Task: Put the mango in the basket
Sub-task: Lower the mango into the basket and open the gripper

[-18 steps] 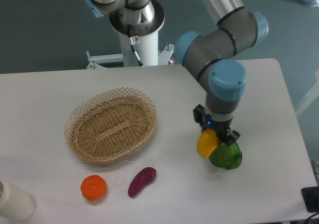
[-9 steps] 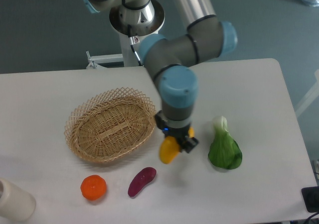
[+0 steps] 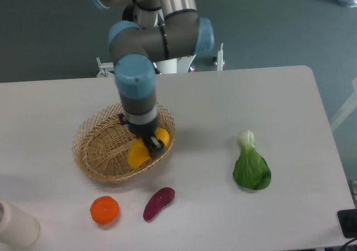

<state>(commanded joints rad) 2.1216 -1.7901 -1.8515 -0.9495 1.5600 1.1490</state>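
My gripper (image 3: 148, 142) is shut on the mango (image 3: 139, 151), a smooth yellow-orange oblong fruit. It holds the mango over the right half of the basket (image 3: 95, 145), a shallow oval wicker basket of light tan straw on the left of the table. I cannot tell whether the mango touches the basket floor. The arm's wrist hides the basket's far right rim.
A round orange fruit (image 3: 105, 210) and a dark purple-red oblong vegetable (image 3: 158, 202) lie in front of the basket. A green leafy vegetable (image 3: 251, 165) lies to the right. A white cylinder (image 3: 14, 226) stands at the front left corner.
The arm has swung left, carrying the mango from beside the green vegetable, across the table middle, to over the basket's right half.
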